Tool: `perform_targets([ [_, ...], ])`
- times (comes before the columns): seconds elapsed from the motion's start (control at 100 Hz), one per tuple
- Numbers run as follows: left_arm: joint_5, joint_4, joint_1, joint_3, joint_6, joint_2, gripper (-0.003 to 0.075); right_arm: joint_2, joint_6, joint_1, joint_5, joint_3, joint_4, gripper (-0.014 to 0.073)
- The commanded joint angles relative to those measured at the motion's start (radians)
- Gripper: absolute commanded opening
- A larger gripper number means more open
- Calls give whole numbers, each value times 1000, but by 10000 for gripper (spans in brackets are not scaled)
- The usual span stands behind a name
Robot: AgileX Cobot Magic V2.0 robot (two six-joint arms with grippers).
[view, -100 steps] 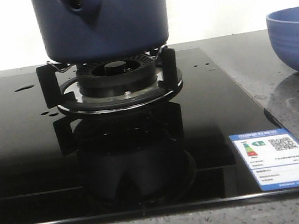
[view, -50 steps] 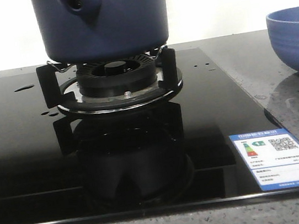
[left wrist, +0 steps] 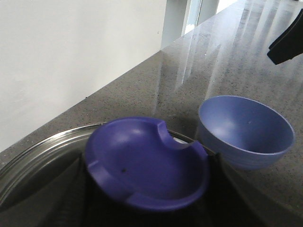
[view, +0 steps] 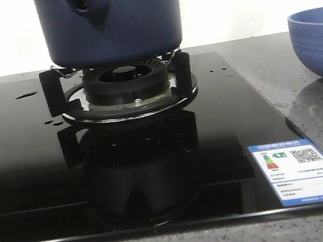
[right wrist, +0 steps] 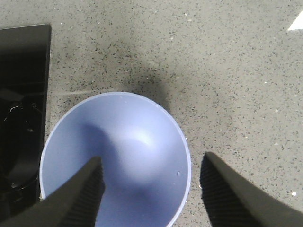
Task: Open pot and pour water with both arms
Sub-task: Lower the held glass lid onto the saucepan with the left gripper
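The pot (view: 110, 21) sits on the burner (view: 123, 84). Under the right gripper (right wrist: 149, 189), whose fingers are spread wide, the bowl (right wrist: 116, 158) looks empty. The left gripper's own state cannot be told; a lid (left wrist: 147, 161) is close below it.

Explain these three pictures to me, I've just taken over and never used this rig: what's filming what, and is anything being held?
The machine is a two-armed robot, each arm ending in a claw. The front picture looks forward over the worktop. It shows a dark blue pot sitting on a gas burner, set in a black glass hob with a few water drops, and a lighter blue bowl to the right. The other two pictures come from cameras on the wrists. The left wrist sees a lid's blue knob close up. It is probably being held, but the left claw shows only as dark blurs on both sides of it. The right claw hangs open above the bowl, holding nothing.
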Motion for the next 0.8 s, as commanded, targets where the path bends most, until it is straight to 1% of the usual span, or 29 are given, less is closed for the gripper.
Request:
perform_targets([
  [0.0,32,-86,0,-34,1,-42,358,-30,-2,-3,-39,-29,14,404],
  [0.2,37,-48,0,-34,-8,-34,358,-30,-2,-3,-39,-29,14,404],
  [0.45,47,-40,0,-34,-28,-34,366,-30,-2,-3,-33,-29,15,404],
  [0.52,47,-40,0,-34,-38,-34,417,-30,-2,-3,-31,-29,16,404],
  [0.62,47,-47,0,-34,-43,-34,566,-30,-2,-3,-28,-29,21,404],
  [0.67,53,-55,0,-34,-44,-34,622,-30,-2,-3,-28,-29,21,404],
  [0.72,71,-69,0,-36,-46,-34,653,-30,-2,-3,-28,-29,21,404],
  [0.79,97,-73,10,-50,-53,-42,655,-30,-2,-3,-28,-29,21,404],
])
